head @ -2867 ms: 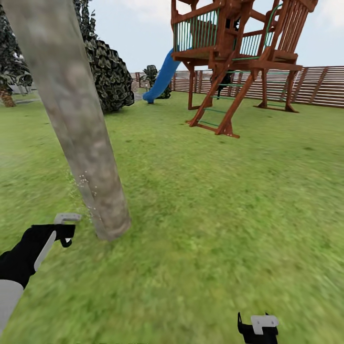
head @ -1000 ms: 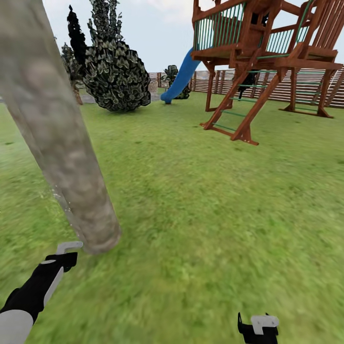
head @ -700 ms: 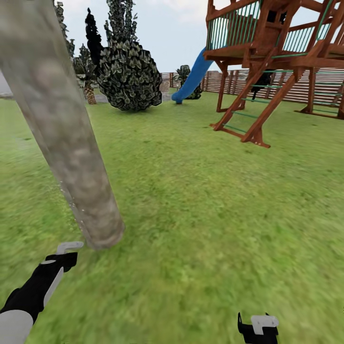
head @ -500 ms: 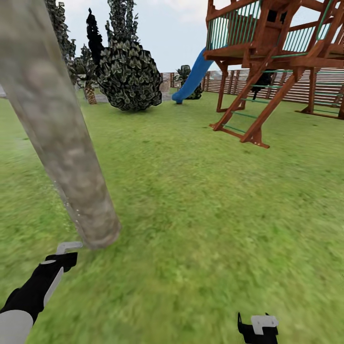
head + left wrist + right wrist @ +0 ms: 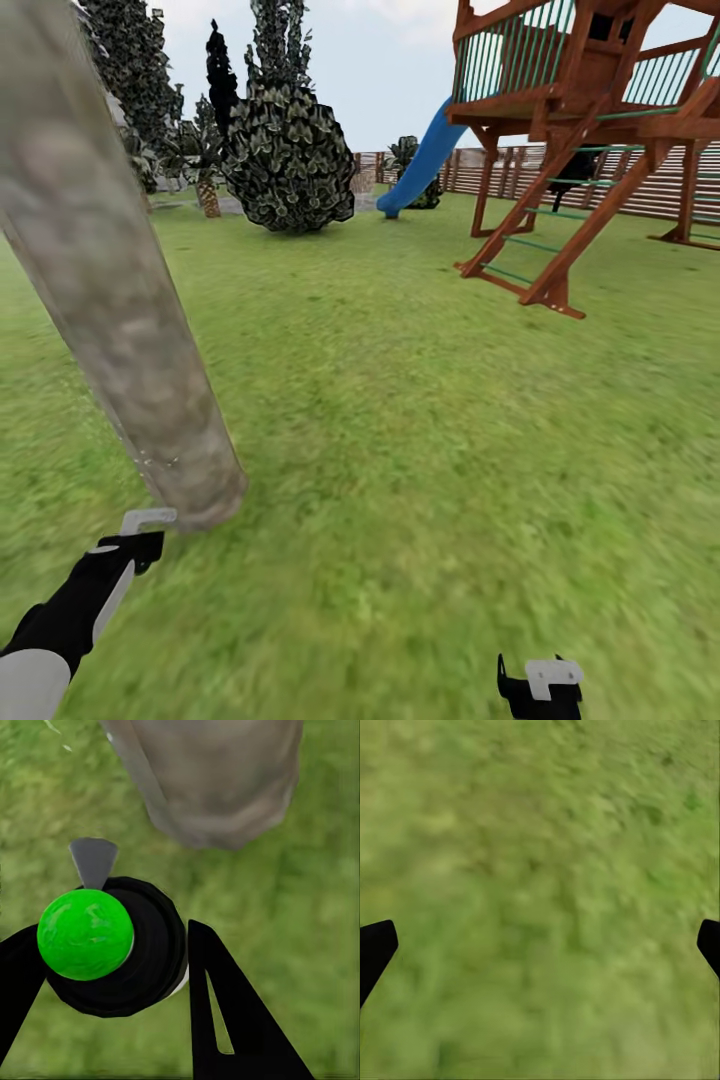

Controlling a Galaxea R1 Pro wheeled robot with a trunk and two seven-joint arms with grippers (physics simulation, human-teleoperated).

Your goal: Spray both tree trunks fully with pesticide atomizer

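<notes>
A thick mottled grey-brown tree trunk (image 5: 130,330) leans across the left of the head view, its base on the grass. My left gripper (image 5: 138,540) is low beside that base, shut on the pesticide atomizer (image 5: 146,520), whose light-grey cap points at the trunk. In the left wrist view the atomizer (image 5: 142,960) is a dark cylinder between the black fingers (image 5: 225,1005), its top dot glowing green, its grey nozzle aimed at the trunk base (image 5: 217,780). Small white specks dot the trunk's lower edge. My right gripper (image 5: 540,685) hangs open over bare grass (image 5: 540,870).
A broad dark shrub (image 5: 288,160) and a small palm (image 5: 207,175) stand at the back left, with tall dark foliage (image 5: 130,70) behind them. A wooden playset (image 5: 590,120) with a blue slide (image 5: 425,160) and a slatted fence (image 5: 620,185) fill the right.
The whole view has swung, so shrub and playset sit further right. Since 2.9 s ago my left gripper with the atomizer has dropped lower, level with the trunk's base.
</notes>
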